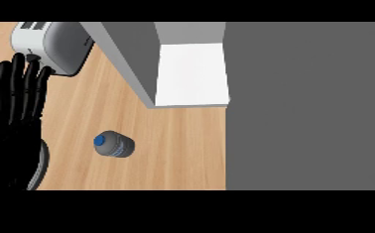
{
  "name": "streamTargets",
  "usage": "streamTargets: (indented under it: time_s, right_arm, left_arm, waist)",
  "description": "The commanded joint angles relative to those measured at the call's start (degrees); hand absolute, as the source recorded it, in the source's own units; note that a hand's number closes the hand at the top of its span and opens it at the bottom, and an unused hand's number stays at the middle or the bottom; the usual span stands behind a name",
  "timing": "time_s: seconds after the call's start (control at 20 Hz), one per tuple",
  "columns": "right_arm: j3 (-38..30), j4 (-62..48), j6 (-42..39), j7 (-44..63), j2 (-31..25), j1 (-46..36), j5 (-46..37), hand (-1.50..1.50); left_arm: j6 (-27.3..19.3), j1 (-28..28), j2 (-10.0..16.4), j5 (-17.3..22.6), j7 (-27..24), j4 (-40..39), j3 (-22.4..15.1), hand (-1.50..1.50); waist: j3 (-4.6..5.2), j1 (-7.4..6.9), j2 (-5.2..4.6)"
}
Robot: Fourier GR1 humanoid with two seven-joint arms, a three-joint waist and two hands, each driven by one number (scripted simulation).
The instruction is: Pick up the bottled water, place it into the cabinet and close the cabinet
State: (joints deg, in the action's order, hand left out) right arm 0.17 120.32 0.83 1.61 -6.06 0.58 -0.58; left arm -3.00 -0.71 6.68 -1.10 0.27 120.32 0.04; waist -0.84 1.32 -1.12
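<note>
- The bottled water [113,144] stands upright on the wooden counter [176,147], its blue cap facing up at the camera, with nothing touching it.
- Well to its left, at the view's edge, the left hand [18,143] rests with its fingers [29,83] straight, pointing up and spread, holding nothing. The right hand does not show anywhere.
- Up and to the right of the bottle is the cabinet [192,73], its white inside bare to view. The grey cabinet door [121,61] is swung out over the counter (so the way in looks free).
- A toaster [51,46] sits in the far left corner, just above the fingertips and away from the likely path.
- By my reading the first step, the pick-up, is not yet begun: no hand is near the bottle.
- The next move calls for a hand to come to the bottle's side and curl round its body below the cap, keeping it upright for the lift toward the open cabinet.
</note>
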Motion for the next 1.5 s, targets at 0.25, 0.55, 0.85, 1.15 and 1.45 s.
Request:
streamTargets:
  time_s: [0.25, 0.55, 0.85, 1.15, 1.45]
  right_arm:
    - [4.9, 8.4, -0.9, -2.4, 1.9, 11.0, -2.3, -1.50]
    - [10.5, 9.7, -5.8, 3.6, 1.1, 9.9, 2.9, -1.50]
    - [16.1, 20.2, -2.8, 14.8, 2.2, 9.0, -1.3, -1.50]
    - [19.6, 23.4, -3.1, 15.6, 2.1, 12.1, -3.6, -1.50]
    - [21.6, 27.2, -0.5, 20.3, 2.3, 10.3, -4.7, -1.50]
  left_arm:
    - [20.9, 6.7, 8.6, 21.1, -4.6, 4.2, 3.5, -1.50]
    - [26.2, 10.5, 11.5, 38.6, 5.2, -0.5, 7.7, -1.50]
    - [23.6, 15.2, 15.1, 49.3, 14.2, 9.7, 14.1, -1.50]
    - [26.8, 18.8, 11.9, 46.4, 14.9, 9.8, 14.6, -1.50]
    - [25.8, 16.5, 9.7, 38.9, 16.9, 9.9, 12.4, -1.50]
  waist:
    - [0.99, -1.31, 1.64]
    - [0.90, -1.57, 1.17]
    - [0.86, -1.70, 1.23]
    - [0.85, -1.36, 1.23]
    - [0.85, -1.07, 1.20]
